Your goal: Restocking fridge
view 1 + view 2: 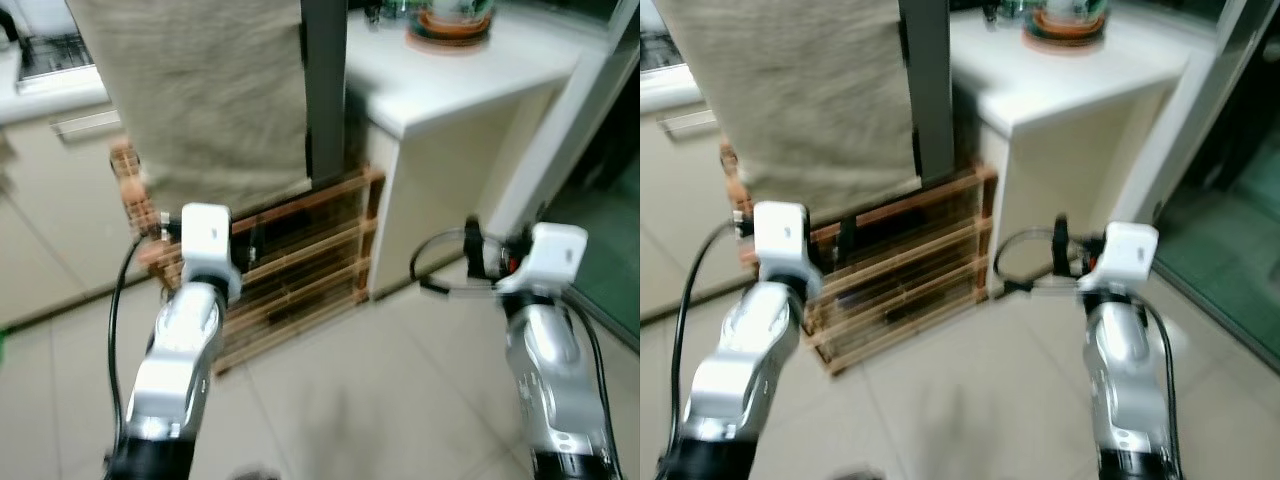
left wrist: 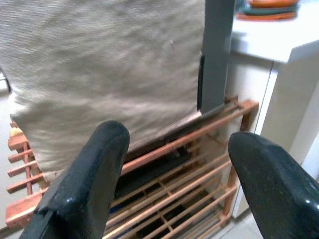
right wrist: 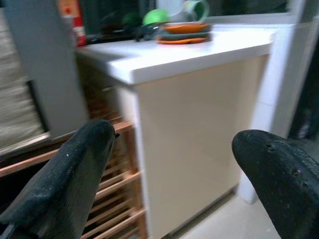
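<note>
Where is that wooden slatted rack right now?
The wooden rack stands on the tiled floor ahead of the robot, left of the white counter, partly under a hanging beige cloth. The left tool points toward it.

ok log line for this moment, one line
phase: approach | left gripper: open, empty, facing wooden rack | right gripper: open, empty, facing white counter | view: blurred

Soft indoor light, overall motion blur

A wooden slatted rack (image 1: pixel 300 270) stands on the tiled floor (image 1: pixel 380 390) beside a white counter (image 1: pixel 470 80).
</note>
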